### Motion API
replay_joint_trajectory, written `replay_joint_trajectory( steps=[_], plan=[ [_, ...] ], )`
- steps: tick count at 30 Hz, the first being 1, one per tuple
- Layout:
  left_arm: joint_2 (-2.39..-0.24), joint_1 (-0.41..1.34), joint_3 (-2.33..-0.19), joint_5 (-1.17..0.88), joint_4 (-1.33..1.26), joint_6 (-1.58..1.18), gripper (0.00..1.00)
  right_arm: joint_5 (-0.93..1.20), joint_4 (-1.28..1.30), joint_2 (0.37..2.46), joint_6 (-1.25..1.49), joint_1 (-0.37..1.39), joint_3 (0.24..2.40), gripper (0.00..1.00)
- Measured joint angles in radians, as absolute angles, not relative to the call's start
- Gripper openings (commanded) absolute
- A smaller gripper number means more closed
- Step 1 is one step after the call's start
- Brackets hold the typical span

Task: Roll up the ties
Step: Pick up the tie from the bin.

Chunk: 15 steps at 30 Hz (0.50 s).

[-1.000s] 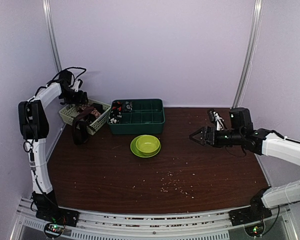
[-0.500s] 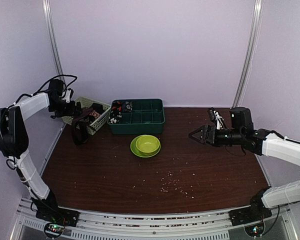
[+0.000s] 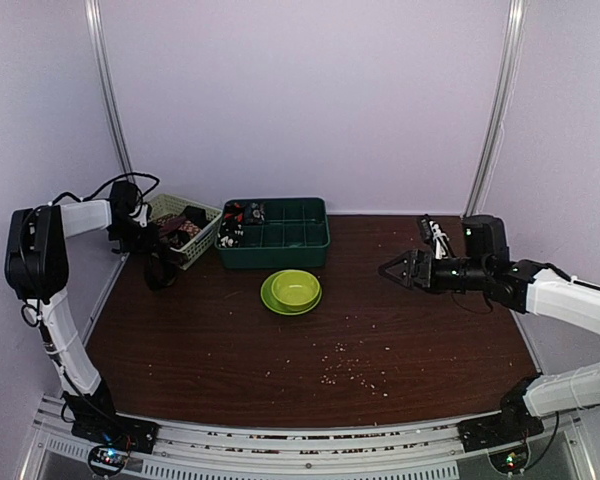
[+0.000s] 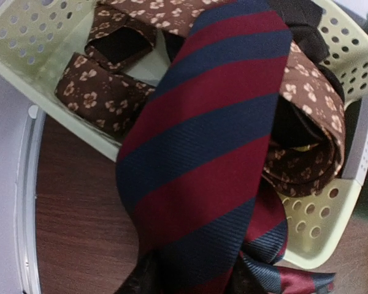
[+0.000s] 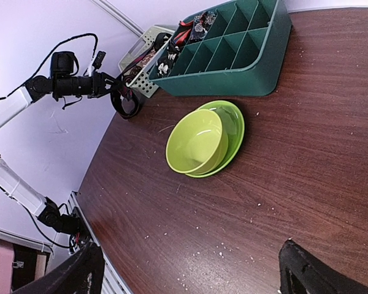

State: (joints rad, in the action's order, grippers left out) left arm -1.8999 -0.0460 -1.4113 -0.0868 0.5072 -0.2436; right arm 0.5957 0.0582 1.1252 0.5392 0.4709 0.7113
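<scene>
Arm position differed from one second before: the left arm had come down from above the pale green perforated plastic basket [image 3: 172,206]. The left pincer [image 3: 147,240] now sat low at the basket's near-left side, beside a dark tie loop [image 3: 161,268] that hung over the rim onto the brown wooden worktop [image 3: 400,340]. The right arm was unchanged. The right pincer [image 3: 390,270] was spread wide with nothing between its fingers, hovering over the right half of the worktop.

Only the left wrist view showed the patterns. The red and navy striped fabric tie [image 4: 202,153] was draped from the basket over its edge. The brown floral ties [image 4: 98,92] lay coiled inside. The top view showed them only as a dark mass.

I could not tell whether the left pincer was clamped on the stripe or standing apart.

The right wrist view showed the lime-green bowl [image 5: 195,142] seated on the lime-green plate [image 5: 234,125], near the dark green compartment tray [image 5: 233,55].
</scene>
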Motion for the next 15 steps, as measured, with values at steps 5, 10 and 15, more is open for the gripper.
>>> replay_joint_trajectory(
  steps=[5,10,15],
  plan=[
    [-1.865,-0.048,-1.396,-0.091,0.501,-0.244,0.00,0.596,0.064,1.106,0.539,0.471,0.711,1.00],
    [-1.706,-0.044,-1.386,-0.112,0.532,-0.232,0.00,0.596,0.064,1.098,0.540,0.471,0.711,0.99],
    [-1.516,-0.009,-1.453,-0.159,0.552,-0.197,0.00,0.598,0.064,1.093,0.548,0.471,0.711,1.00]
  ],
)
